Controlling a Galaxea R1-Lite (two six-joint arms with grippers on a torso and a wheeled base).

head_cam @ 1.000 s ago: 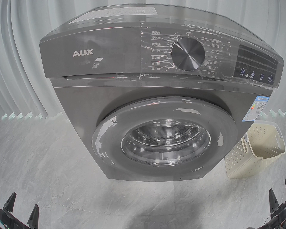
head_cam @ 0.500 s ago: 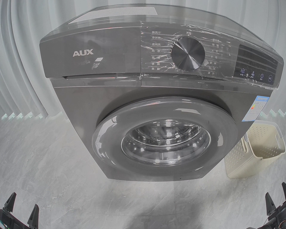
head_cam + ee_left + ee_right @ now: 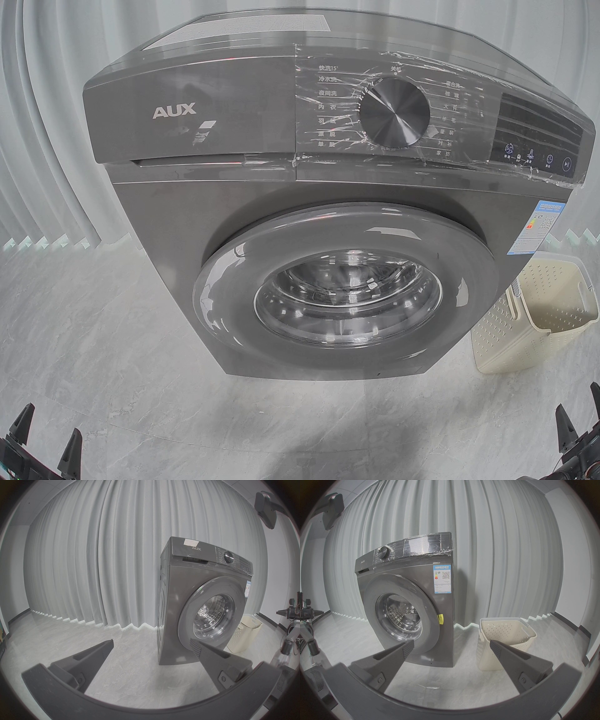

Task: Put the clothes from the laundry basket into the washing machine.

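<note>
A grey front-loading washing machine [image 3: 337, 187] stands before me with its round glass door [image 3: 347, 294] shut. It shows too in the left wrist view [image 3: 203, 602] and the right wrist view [image 3: 409, 602]. A cream perforated laundry basket [image 3: 537, 312] sits on the floor to the machine's right [image 3: 504, 639]; I see no clothes inside it. My left gripper [image 3: 45, 431] hangs low at the lower left, open and empty [image 3: 151, 645]. My right gripper [image 3: 578, 412] is low at the lower right, open and empty [image 3: 451, 645].
Pale marble-look floor [image 3: 125, 350] spreads in front of the machine with free room. White pleated curtains [image 3: 37, 125] hang behind the machine and basket.
The right gripper has shifted slightly left and down in the head view. The left gripper, machine and basket have stayed put.
</note>
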